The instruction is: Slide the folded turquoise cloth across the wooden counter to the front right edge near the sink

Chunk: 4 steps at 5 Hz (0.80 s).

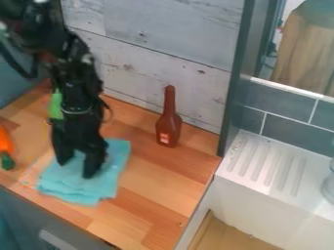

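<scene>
black gripper (pixel 77 169) hanging open over a folded teal cloth (pixel 118 163) on a wood-plank counter (pixel 153 190).
black robot arm (pixel 77 83) is coming in from the upper left and pointing down, jaws standing apart with cloth showing between them, holding nothing; can't tell if the tips are touching the cloth. cloth is lying in uneven layers near the counter's front edge. brown bottle with a long neck (pixel 169 128) is standing upright behind and right of the cloth, near the whitewashed plank wall (pixel 176 31). bright green object (pixel 56 105) is sitting partly hidden behind the arm. orange and green object (pixel 6 146) is lying at the left edge, cut off by the view. white ridged drainboard (pixel 244 168) is standing right of the counter, below grey tiles (pixel 293 124).
</scene>
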### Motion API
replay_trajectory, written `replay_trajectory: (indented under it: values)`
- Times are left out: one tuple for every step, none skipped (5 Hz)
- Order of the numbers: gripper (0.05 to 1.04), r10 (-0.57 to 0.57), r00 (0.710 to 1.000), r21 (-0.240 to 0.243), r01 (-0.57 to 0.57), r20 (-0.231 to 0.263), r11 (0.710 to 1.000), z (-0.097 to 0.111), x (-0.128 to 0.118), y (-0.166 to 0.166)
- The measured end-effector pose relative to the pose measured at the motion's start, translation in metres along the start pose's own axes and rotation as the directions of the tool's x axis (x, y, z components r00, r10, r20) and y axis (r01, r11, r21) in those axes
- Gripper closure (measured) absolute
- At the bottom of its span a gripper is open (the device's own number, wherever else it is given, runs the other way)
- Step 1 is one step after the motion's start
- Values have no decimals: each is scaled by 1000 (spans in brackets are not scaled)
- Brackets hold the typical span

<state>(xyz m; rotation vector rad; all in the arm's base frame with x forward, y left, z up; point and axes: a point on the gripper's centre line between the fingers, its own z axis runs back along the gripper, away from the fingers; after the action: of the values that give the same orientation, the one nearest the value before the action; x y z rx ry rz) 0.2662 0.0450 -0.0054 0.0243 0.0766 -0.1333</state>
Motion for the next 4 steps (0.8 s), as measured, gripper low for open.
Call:
replay_trajectory:
  values:
    - [83,-66,998,-28,66,-3,997,0,5,-30]
    - [83,-108,994,-30,107,-14,994,-2,7,-48]
    - [83,-126,992,-42,126,-11,991,-1,8,-61]
    - [83,-106,994,-100,105,-1,989,0,9,-70]
